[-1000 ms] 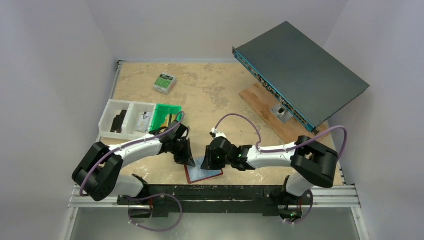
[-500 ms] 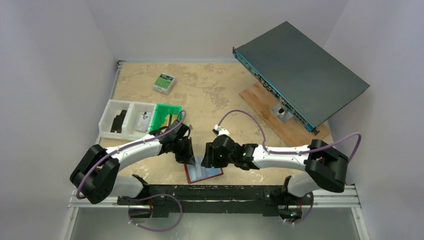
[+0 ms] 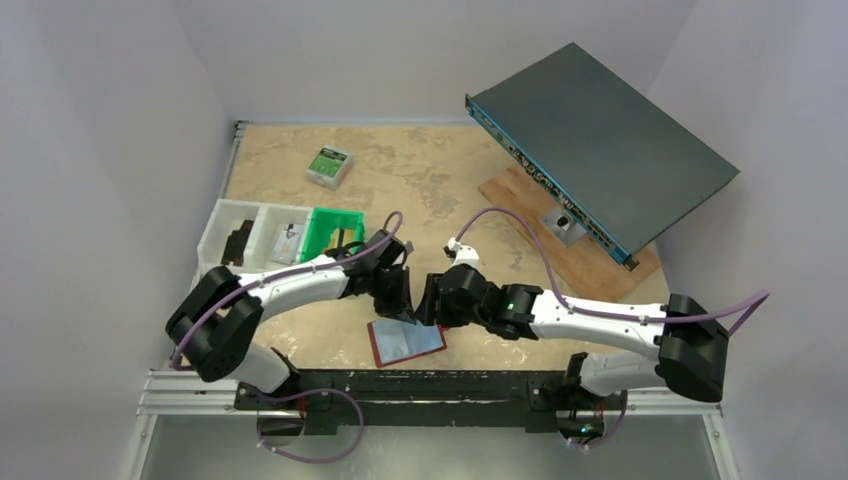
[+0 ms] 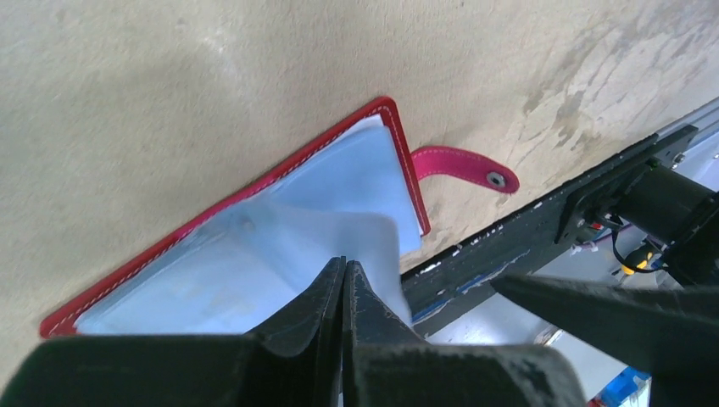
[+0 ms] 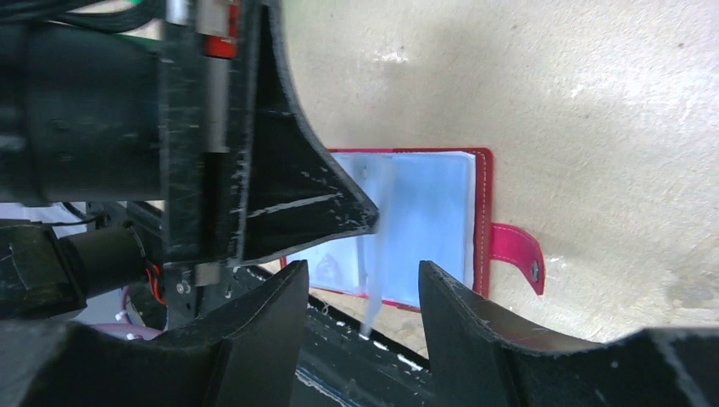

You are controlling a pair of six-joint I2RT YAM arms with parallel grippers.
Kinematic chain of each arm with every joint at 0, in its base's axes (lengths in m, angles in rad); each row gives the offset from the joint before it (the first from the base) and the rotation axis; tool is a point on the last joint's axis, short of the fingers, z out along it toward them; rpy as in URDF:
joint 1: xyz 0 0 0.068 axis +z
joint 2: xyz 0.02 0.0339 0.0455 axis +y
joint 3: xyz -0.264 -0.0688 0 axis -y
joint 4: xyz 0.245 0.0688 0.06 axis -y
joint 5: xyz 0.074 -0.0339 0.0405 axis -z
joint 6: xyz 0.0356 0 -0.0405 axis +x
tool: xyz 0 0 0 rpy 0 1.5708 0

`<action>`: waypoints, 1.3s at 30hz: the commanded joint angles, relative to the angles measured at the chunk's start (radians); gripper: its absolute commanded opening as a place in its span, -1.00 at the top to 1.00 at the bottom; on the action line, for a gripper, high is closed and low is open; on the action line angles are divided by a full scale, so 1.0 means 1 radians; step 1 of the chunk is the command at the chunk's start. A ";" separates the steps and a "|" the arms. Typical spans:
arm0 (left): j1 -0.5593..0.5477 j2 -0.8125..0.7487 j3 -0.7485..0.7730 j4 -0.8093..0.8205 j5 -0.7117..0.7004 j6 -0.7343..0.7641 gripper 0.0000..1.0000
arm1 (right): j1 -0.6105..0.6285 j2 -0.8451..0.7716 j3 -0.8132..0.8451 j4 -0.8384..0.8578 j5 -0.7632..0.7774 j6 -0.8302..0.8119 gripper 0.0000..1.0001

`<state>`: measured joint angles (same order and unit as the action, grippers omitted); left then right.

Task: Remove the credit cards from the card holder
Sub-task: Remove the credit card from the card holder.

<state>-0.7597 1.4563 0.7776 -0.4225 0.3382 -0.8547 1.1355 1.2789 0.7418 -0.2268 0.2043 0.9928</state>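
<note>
The red card holder (image 3: 405, 342) lies open on the table near the front edge, pale blue pockets up, its snap tab (image 4: 462, 165) pointing out. My left gripper (image 3: 392, 293) hangs above it, shut on a thin pale card (image 4: 373, 242) pinched at the fingertips (image 4: 342, 264). In the right wrist view the card (image 5: 373, 254) shows edge-on, hanging from the left fingers (image 5: 297, 195) over the holder (image 5: 424, 212). My right gripper (image 3: 430, 300) is open and empty beside the left one, its jaws (image 5: 360, 297) on either side of the card's lower edge without touching it.
A green bin (image 3: 330, 232) and a white divided tray (image 3: 245, 238) stand at the left. A green-and-white box (image 3: 329, 165) lies at the back. A dark flat device (image 3: 600, 140) leans on a wooden board (image 3: 530, 200) at the right. A black rail (image 3: 400, 385) runs along the front edge.
Both grippers rose off the holder and shifted a little right and away. The left one lifted a card out with it. The holder now lies uncovered.
</note>
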 commanded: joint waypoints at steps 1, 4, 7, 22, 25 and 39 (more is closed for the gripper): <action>-0.021 0.082 0.078 0.063 0.038 -0.014 1.00 | -0.007 -0.045 0.007 -0.049 0.068 0.012 -0.02; -0.026 0.142 0.111 0.078 0.055 -0.019 1.00 | -0.006 -0.041 0.005 -0.058 0.067 0.012 -0.02; -0.028 0.178 0.123 0.080 0.063 -0.020 1.00 | -0.006 -0.020 0.009 -0.062 0.058 0.010 -0.01; 0.147 -0.265 -0.001 -0.253 -0.160 0.032 0.86 | 0.067 0.204 0.185 -0.044 0.047 -0.112 -0.02; 0.201 -0.353 -0.069 -0.296 -0.171 0.039 0.75 | 0.096 0.300 0.252 -0.071 0.052 -0.131 -0.02; 0.289 -0.458 -0.184 -0.309 -0.160 0.048 0.59 | 0.147 0.548 0.414 -0.177 0.058 -0.148 -0.04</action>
<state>-0.4778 1.0077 0.6033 -0.7494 0.1677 -0.8257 1.2762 1.8072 1.1049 -0.3592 0.2413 0.8597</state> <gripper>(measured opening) 0.207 0.521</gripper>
